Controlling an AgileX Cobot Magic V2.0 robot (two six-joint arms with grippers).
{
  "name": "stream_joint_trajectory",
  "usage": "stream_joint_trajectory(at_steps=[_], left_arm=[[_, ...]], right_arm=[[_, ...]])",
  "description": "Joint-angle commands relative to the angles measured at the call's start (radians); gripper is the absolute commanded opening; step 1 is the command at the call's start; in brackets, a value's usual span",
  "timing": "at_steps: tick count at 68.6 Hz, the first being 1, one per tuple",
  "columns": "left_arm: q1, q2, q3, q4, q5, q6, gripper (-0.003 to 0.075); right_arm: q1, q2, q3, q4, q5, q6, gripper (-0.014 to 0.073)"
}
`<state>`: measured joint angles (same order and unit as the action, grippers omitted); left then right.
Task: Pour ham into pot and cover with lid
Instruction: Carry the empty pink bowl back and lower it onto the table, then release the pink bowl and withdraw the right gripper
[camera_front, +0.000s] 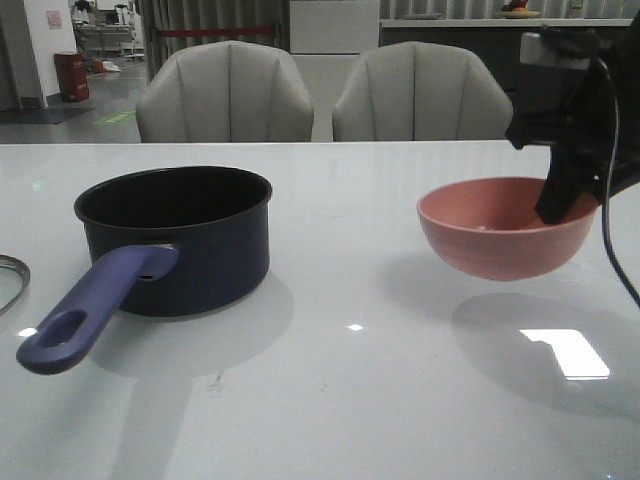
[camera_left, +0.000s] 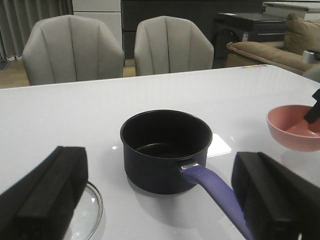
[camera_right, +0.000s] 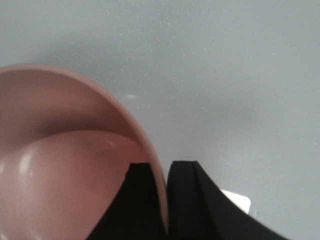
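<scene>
The dark navy pot (camera_front: 175, 235) stands on the white table at the left, its purple-blue handle (camera_front: 95, 305) pointing toward the front. Its black inside looks empty in the left wrist view (camera_left: 165, 145). The lid (camera_left: 89, 210) lies flat beside the pot, and only its metal rim (camera_front: 10, 272) shows at the front view's left edge. My right gripper (camera_right: 162, 167) is shut on the rim of a pink bowl (camera_front: 495, 235), held just above the table at the right. The ham does not show clearly. My left gripper (camera_left: 160, 162) hangs open in front of the pot, holding nothing.
Two grey chairs (camera_front: 225, 90) (camera_front: 420, 90) stand behind the table's far edge. The bowl's shadow (camera_front: 540, 345) falls on the table beneath it. A cable (camera_front: 612, 240) hangs from the right arm.
</scene>
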<state>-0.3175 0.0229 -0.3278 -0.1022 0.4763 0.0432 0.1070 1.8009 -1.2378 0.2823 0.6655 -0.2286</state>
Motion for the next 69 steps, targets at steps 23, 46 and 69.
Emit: stream_joint_trajectory(at_steps=[23, 46, 69], left_arm=[[-0.009, 0.011, -0.025, -0.010, -0.087, -0.004, 0.0627], [-0.009, 0.011, -0.025, -0.010, -0.089, -0.004, 0.0627], [-0.009, 0.011, -0.025, -0.010, -0.089, -0.004, 0.0627]], right_arm=[[-0.006, -0.005, -0.053, -0.044, -0.014, -0.002, 0.0459], [-0.002, -0.214, -0.065, -0.037, 0.006, -0.002, 0.0498], [0.129, -0.619, 0.157, -0.037, -0.249, -0.009, 0.0498]])
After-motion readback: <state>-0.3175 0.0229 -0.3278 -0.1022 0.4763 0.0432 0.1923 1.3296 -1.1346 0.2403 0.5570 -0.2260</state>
